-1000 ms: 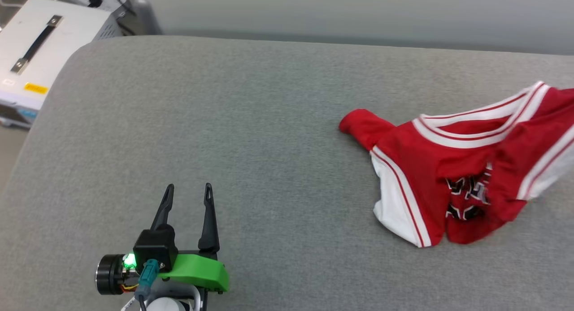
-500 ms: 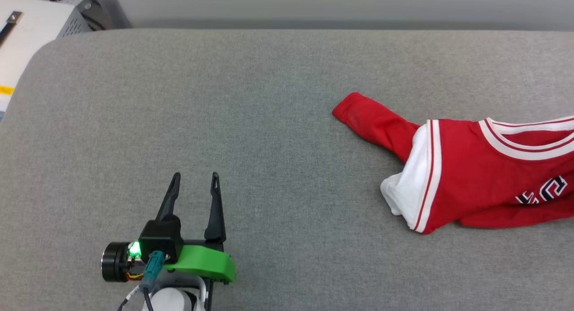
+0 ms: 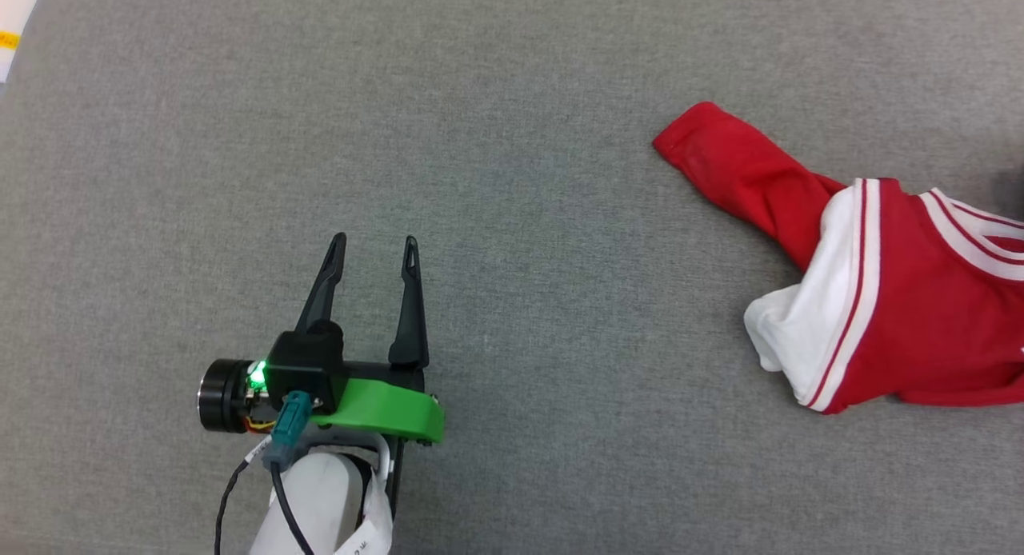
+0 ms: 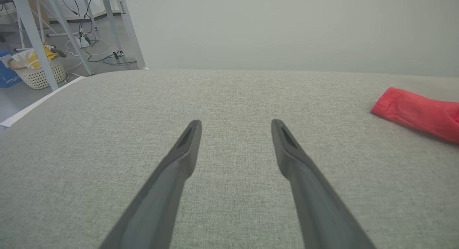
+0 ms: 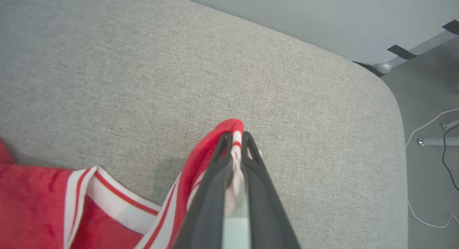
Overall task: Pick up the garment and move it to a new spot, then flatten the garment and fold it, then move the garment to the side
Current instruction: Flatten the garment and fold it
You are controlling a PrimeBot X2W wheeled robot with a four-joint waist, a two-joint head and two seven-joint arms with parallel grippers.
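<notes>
Garment [image 3: 904,299] has uncrumpled; right fingers [image 5: 259,177] pinch its striped trim [image 5: 236,144].

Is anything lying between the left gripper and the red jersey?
Nothing visible: bare grey padding lies between the open left gripper and the garment. The right gripper, jaws shut, holds its striped trim.

Bright, even, diffuse light, thin soft shadow just beneath the garment [image 3: 920,331], grey tabletop [image 3: 512,179] weave sharp beside it, wrist views bowing outward at the edges
</notes>
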